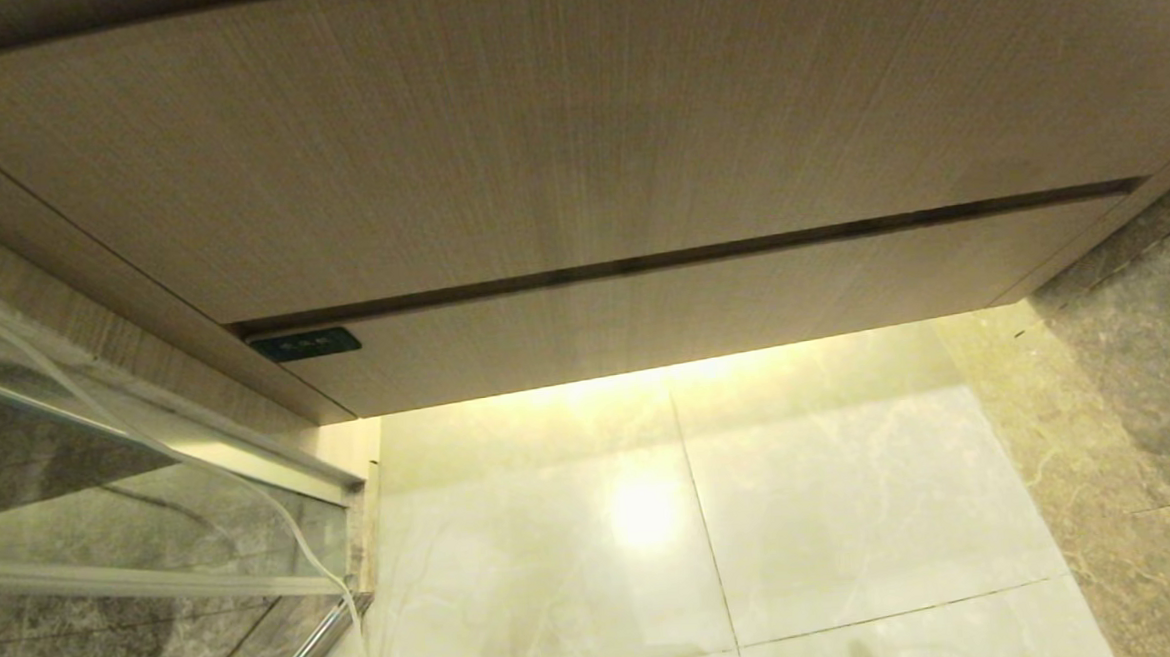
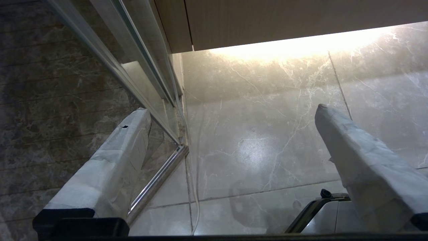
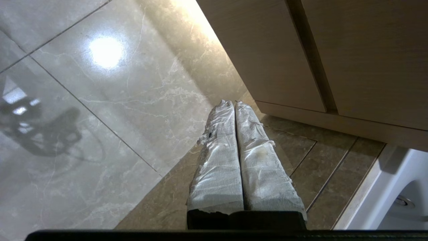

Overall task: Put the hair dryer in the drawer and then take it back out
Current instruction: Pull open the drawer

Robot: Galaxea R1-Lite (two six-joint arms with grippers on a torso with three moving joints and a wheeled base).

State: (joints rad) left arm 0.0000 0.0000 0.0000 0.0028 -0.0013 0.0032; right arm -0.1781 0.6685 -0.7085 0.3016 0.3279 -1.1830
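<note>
- The drawer (image 1: 704, 312) runs across the middle of the head view as a wide, shallow wood-grain front, shut flush under the taller wood-grain panel (image 1: 555, 130), with its small dark label (image 1: 304, 344) at the left end.
- The hair dryer shows in none of the three views, so I cannot tell where it is: inside the closed drawer, or somewhere out of frame.
- The right gripper (image 3: 233, 104) sits in the centre of the right wrist view with its wrapped fingers pressed together and nothing between them, hanging over the floor tiles (image 3: 110, 100) below the cabinet's lower corner.
- The left gripper (image 2: 230, 115) has its padded fingers spread wide and empty in the left wrist view, above pale floor next to a glass partition (image 2: 140, 67) that fills the upper left of that frame.
- Neither arm reaches into the head view.
- Judged from this, no step is visibly under way: either the task has not begun or it stands between steps.
- What plainly remains is opening the drawer; whether the dryer still has to go in, or only come out, the views do not settle.
</note>
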